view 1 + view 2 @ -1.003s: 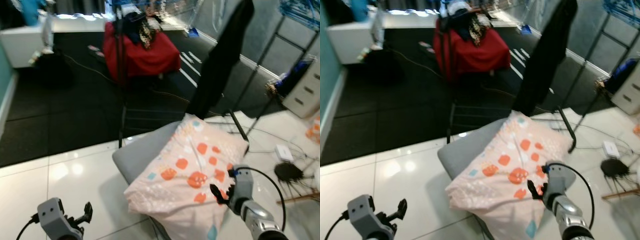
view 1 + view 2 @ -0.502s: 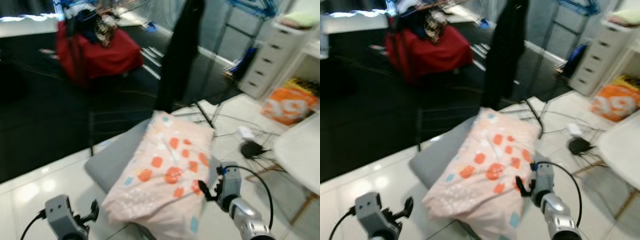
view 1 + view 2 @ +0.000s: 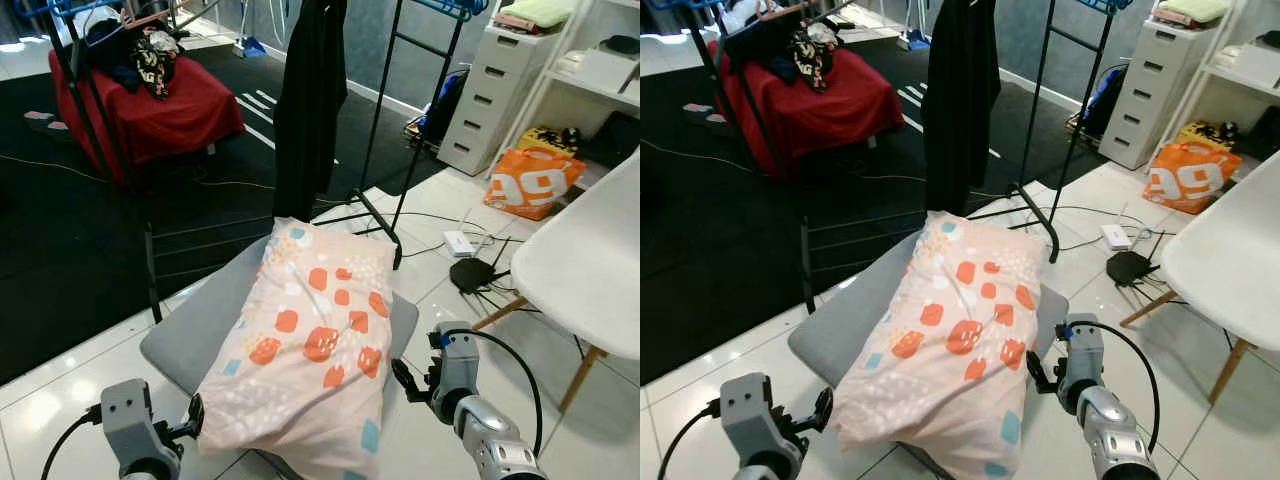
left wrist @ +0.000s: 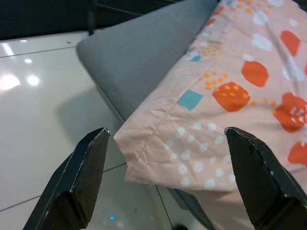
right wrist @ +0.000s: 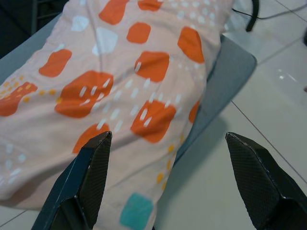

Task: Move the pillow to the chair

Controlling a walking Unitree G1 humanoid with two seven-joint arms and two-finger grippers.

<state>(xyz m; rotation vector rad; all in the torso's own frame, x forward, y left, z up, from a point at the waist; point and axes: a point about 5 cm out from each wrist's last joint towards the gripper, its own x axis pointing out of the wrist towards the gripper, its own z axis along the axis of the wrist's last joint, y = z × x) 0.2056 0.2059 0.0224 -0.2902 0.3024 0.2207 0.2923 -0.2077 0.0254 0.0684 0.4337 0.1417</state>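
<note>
Both grippers are sitting at the bottom of the head view, fingers spread wide and gripping nothing: the left gripper (image 3: 192,418) is hovering at the lower left, just beside the near corner of the pillow (image 3: 305,340), and the right gripper (image 3: 412,383) is hovering at the lower centre-right, just off the pillow's right edge. In the left wrist view the pillow's stitched corner (image 4: 144,143) is overhanging the grey seat, lying between the two black fingers (image 4: 76,177) without touching either. That pink pillow with orange patches is lying along the grey chair (image 3: 205,320) in the middle of the frame, covering most of the seat and hanging past its near edge over the white tiled floor (image 3: 60,400). At the right edge, a white chair (image 3: 585,270) on wooden legs is standing well apart from the pillow. Farther back, upper centre, a black garment (image 3: 310,100) is hanging from a dark rack. At the upper left a red-covered piece of furniture (image 3: 160,105) is standing on dark flooring, and at the upper right an orange bag (image 3: 530,185) is sitting below white drawers (image 3: 495,85).
</note>
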